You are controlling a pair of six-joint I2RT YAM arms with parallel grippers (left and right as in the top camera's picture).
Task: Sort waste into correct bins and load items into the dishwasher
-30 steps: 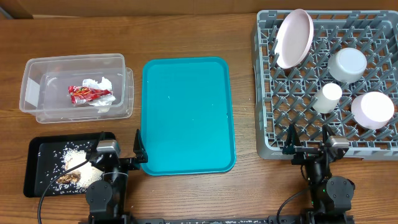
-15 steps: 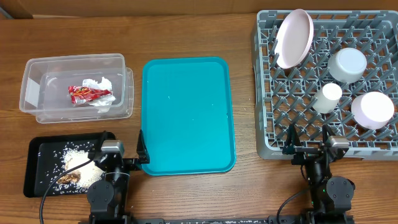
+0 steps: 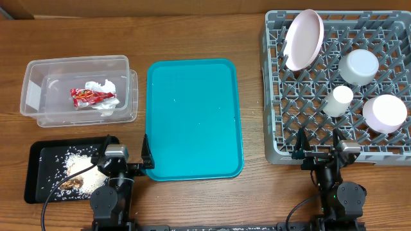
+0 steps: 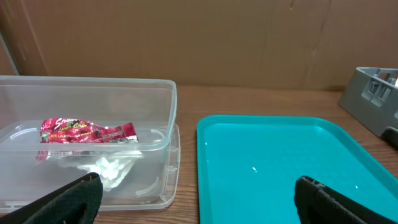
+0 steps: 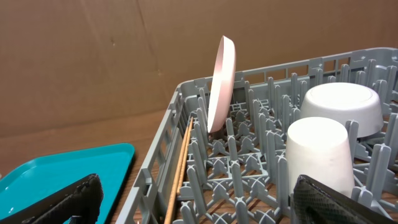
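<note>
The clear tub holds the red wrapper and white tissue; both also show in the left wrist view, wrapper and tissue. The black tray holds rice and brown bits. The grey rack holds the upright pink plate, a bowl, a cup and a second pale dish. Chopsticks lie along the rack's left wall. My left gripper is open and empty by the black tray. My right gripper is open and empty at the rack's front edge.
The teal tray lies between the tub and the rack, with only a few tiny white specks on it. The wooden table runs to a cardboard wall at the back.
My left gripper has shifted slightly to the right. The right arm and all objects have not moved.
</note>
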